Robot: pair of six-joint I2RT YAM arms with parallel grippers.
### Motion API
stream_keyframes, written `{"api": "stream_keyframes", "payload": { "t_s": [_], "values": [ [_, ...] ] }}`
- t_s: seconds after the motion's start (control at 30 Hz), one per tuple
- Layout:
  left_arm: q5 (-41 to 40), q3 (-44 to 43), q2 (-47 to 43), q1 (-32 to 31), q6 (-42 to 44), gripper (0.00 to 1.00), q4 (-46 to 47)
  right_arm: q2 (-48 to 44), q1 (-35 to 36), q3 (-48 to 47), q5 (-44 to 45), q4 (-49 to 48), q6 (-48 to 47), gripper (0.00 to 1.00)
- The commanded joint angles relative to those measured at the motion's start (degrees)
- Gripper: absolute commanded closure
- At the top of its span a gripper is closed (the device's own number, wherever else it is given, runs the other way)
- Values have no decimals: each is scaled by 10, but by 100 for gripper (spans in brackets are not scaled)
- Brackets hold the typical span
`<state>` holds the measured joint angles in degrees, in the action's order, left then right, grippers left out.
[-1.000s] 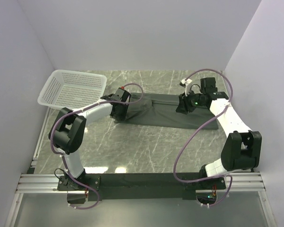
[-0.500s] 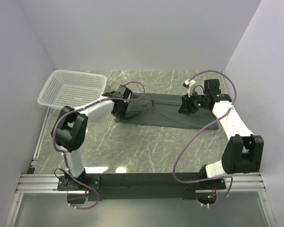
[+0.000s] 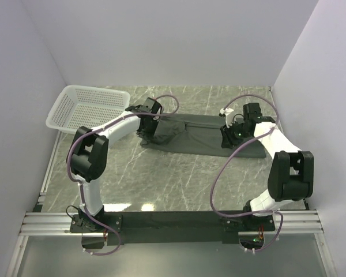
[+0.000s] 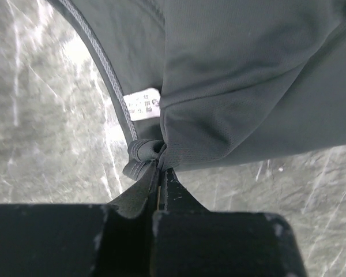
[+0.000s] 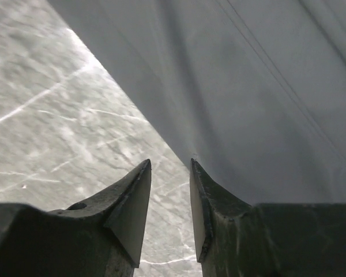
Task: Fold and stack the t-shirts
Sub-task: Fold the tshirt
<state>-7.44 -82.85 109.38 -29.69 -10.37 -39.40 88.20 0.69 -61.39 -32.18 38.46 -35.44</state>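
Note:
The dark grey-green t-shirt (image 3: 196,135) lies in a long folded strip across the far middle of the table. My left gripper (image 3: 148,128) is at its left end, shut on the bunched neck hem (image 4: 144,156). The white neck label (image 4: 143,104) shows just above the pinch. My right gripper (image 3: 228,137) is over the shirt's right part. In the right wrist view it (image 5: 170,173) is open with a narrow gap and holds nothing. Marble shows between its fingers, and the t-shirt's edge (image 5: 248,86) runs beside the right fingertip (image 5: 210,202).
A white plastic mesh basket (image 3: 89,108) stands at the far left, close to my left arm. Grey walls close in the left, far and right sides. The marble table (image 3: 179,179) stretches between the shirt and the arm bases.
My left gripper has moved toward the far side, carrying the shirt's neck end with it. My right arm has swung its elbow in, and its gripper has shifted slightly right and nearer.

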Motion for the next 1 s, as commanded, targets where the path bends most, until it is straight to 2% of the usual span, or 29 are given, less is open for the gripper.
{"api": "stream_keyframes", "payload": {
  "t_s": [0.0,0.3,0.43,0.5,0.63,0.97],
  "values": [
    [32,-10,-1,15,-9,99,-18,21,-4,-2,43,-17,14,60],
    [170,0,-7,94,-33,99,-17,69,-2,7,107,-51,41,61],
    [187,-18,10,99,-25,89,-20,79,-2,7,120,-54,42,62],
    [176,-28,18,99,-25,85,-21,84,-2,8,126,-57,43,62],
    [156,-41,20,99,-25,71,-20,93,-2,8,140,-58,47,61],
    [53,-35,-24,94,-22,62,-30,66,-4,0,143,-55,53,61]
  ]
}}
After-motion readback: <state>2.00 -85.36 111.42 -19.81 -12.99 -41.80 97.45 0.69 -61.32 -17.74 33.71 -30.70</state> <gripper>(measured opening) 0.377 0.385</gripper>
